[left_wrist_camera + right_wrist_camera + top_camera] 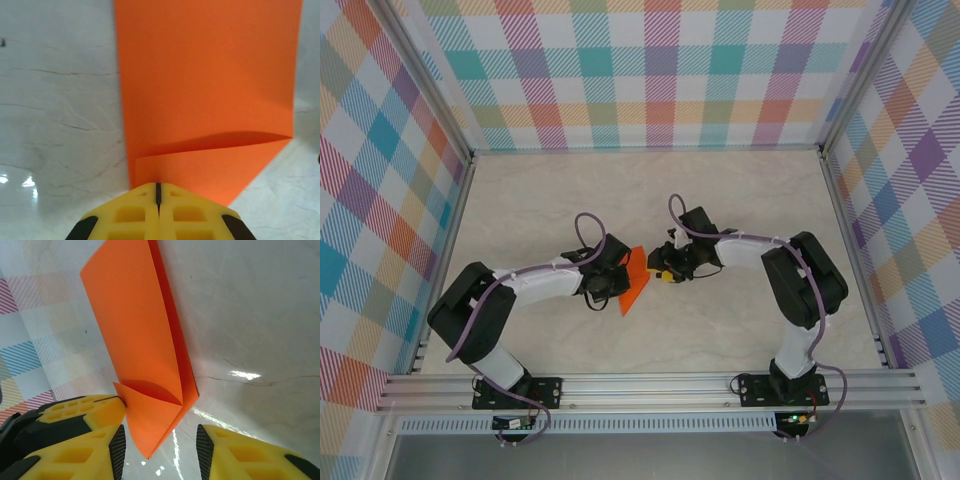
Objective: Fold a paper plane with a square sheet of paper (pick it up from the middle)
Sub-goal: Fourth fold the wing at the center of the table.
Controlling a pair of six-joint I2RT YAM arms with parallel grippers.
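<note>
Looking at a thin bright orange folded paper sheet (634,282) near the middle of a pale marble-look counter (740,200), right between the two arms. Got the left end effector (615,281) clenched on one edge of it. From the left wrist, can see its yellow fingers (135,215) pressed flat together, with orange paper coming straight out of the seam. Also spotted a small corner flap (200,165) folded over just past that pinch. Over on the other side, got the right end effector (160,434) released, fingers spread wide around the sheet's pointed corner. Seems like one finger touching the paper's edge there, but can't say for sure. Definitely seeing doubled layers along the long side.
</note>
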